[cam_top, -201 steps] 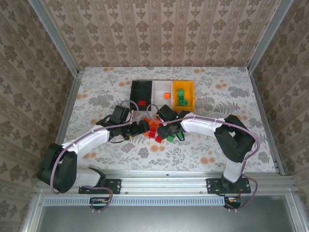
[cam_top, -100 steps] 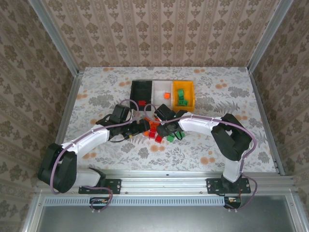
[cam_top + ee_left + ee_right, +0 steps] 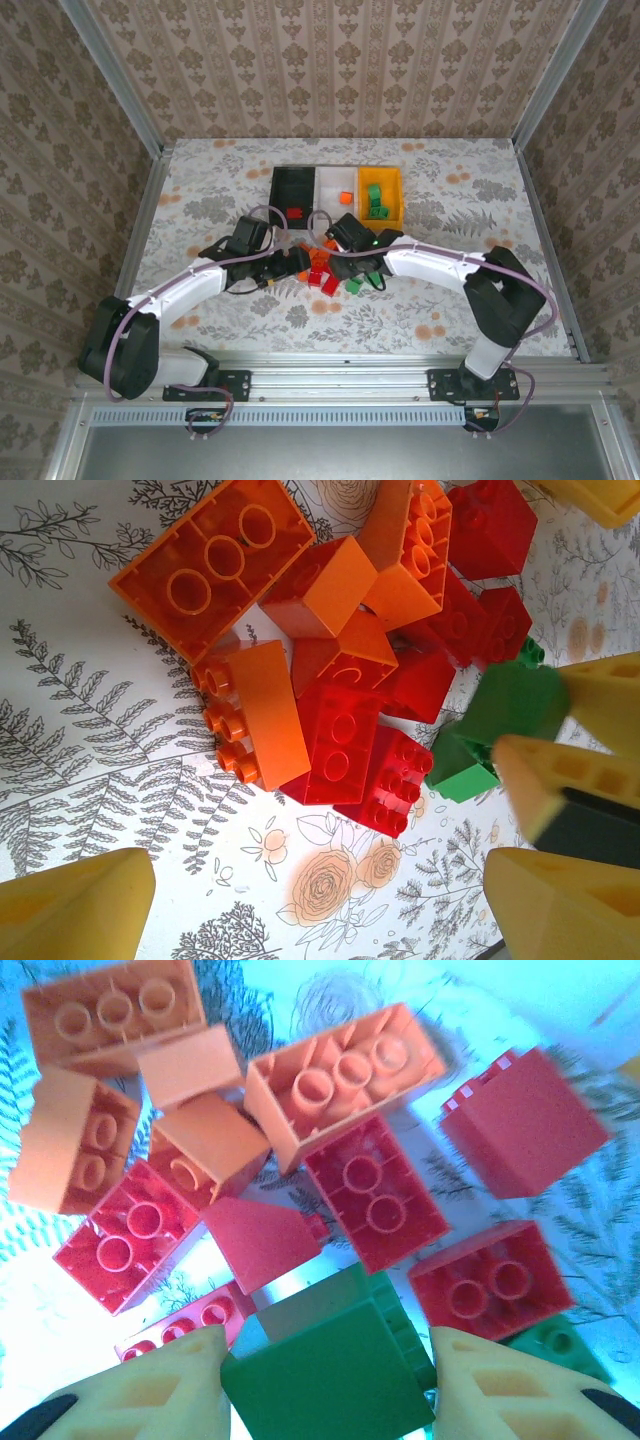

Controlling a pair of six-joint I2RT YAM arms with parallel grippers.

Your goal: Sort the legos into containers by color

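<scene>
A pile of red and orange legos (image 3: 320, 270) lies mid-table between both grippers. My right gripper (image 3: 325, 1385) is shut on a green lego (image 3: 335, 1375), its yellow fingers (image 3: 150, 1395) pressed to both sides; in the left wrist view this green lego (image 3: 512, 702) sits at the pile's right edge, with a second green lego (image 3: 458, 768) beside it. My left gripper (image 3: 320, 910) stands open over bare cloth just short of a red lego (image 3: 340, 745). The containers stand in a row behind: black (image 3: 280, 185), white (image 3: 330, 178), yellow-orange (image 3: 395, 200).
One red brick (image 3: 296, 212) lies in the black bin, an orange one (image 3: 345, 197) in the white bin, and several green ones (image 3: 376, 203) in the yellow-orange bin. Floral cloth covers the table. Metal frame rails (image 3: 540, 240) run along its sides.
My right gripper's jaws have closed onto the green lego, and the right arm's elbow has swung outward to the right. The left arm has stayed put.
</scene>
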